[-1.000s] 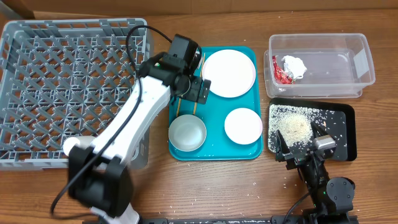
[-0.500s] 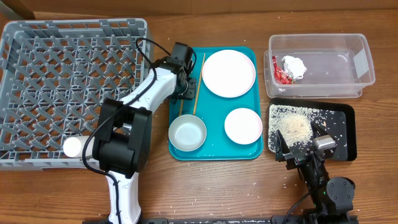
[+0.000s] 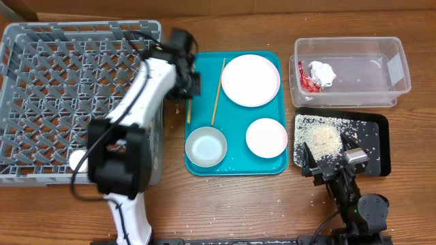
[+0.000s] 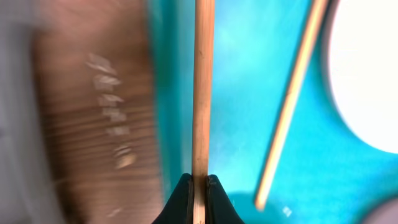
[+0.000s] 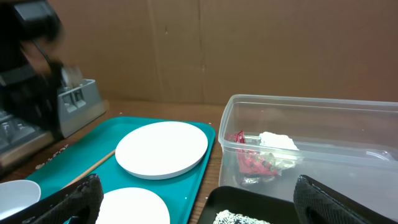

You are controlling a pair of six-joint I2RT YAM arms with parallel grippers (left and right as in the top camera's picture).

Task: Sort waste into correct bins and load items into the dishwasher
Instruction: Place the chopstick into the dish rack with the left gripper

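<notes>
My left gripper (image 3: 185, 85) (image 4: 199, 186) is shut on one wooden chopstick (image 4: 202, 93), held over the left rim of the teal tray (image 3: 235, 122), beside the grey dish rack (image 3: 82, 27). The other chopstick (image 3: 218, 92) (image 4: 291, 106) lies on the tray next to the large white plate (image 3: 251, 79). A white bowl (image 3: 205, 145) and a smaller white dish (image 3: 266, 137) also sit on the tray. A white cup (image 3: 77, 160) shows at the rack's front edge. My right gripper (image 3: 330, 160) (image 5: 202, 202) stands open at the near edge of the black tray (image 3: 378, 146), which holds rice (image 3: 321, 139).
The clear tub (image 3: 351, 68) at the back right holds a red-and-clear wrapper (image 3: 306, 83) and a white paper wad (image 3: 323, 71). Stray rice grains lie on the wooden table in front of the black tray. Brown cardboard walls stand behind the table.
The left gripper has shut on a chopstick at the tray's left rim. The right arm has not moved.
</notes>
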